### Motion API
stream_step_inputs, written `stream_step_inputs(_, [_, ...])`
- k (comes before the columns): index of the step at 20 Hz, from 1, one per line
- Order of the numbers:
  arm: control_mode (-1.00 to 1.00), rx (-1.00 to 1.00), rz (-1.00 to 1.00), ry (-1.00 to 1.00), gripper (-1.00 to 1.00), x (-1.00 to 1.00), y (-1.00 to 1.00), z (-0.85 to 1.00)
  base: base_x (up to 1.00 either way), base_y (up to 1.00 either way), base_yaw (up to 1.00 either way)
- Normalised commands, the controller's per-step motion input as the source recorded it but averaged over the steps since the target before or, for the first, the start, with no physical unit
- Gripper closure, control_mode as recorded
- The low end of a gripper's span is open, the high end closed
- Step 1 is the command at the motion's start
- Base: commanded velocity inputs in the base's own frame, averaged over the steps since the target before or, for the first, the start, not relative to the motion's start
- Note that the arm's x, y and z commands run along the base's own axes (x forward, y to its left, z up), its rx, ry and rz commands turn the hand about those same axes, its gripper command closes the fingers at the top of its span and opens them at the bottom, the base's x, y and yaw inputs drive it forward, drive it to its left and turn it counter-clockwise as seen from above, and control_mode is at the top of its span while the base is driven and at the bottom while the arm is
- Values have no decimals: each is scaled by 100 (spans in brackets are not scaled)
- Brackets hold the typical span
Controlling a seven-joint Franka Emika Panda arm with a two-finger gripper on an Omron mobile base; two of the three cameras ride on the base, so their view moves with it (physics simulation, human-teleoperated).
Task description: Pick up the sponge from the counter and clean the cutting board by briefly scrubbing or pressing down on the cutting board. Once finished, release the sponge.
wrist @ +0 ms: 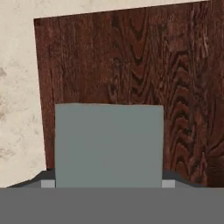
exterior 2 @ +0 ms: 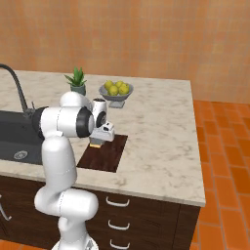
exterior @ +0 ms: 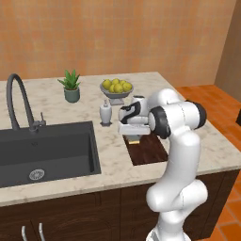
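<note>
Filling the near part of the hand view: sponge [wrist: 109, 145], grey-green face up, clamped between the fingers and hanging directly over the cutting board [wrist: 131, 61]. Showing from the left base view the gripper [exterior: 133, 136] pointing down above the board's far end, yellow block just clearing the wood. Confirming from the right base view: sponge [exterior 2: 96, 141] sitting straight above the board [exterior 2: 105, 154] on the counter [exterior 2: 161, 132], so pressing straight down looks the likely move.
</note>
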Motion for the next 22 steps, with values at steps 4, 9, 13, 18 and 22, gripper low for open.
stream_step_inputs(4, [-100,0,0,0,100,31,-29,-21,0,0,0])
stream_step_inputs(9, [-100,0,0,0,100,19,-44,-3,0,0,0])
stream_step_inputs(13, [-100,1,0,1,100,9,-91,-2,0,0,0])
stream_step_inputs(18, [-100,0,0,0,100,0,-67,-15,0,0,0])
stream_step_inputs(22, [-100,0,0,-3,100,-29,-11,-18,0,0,0])
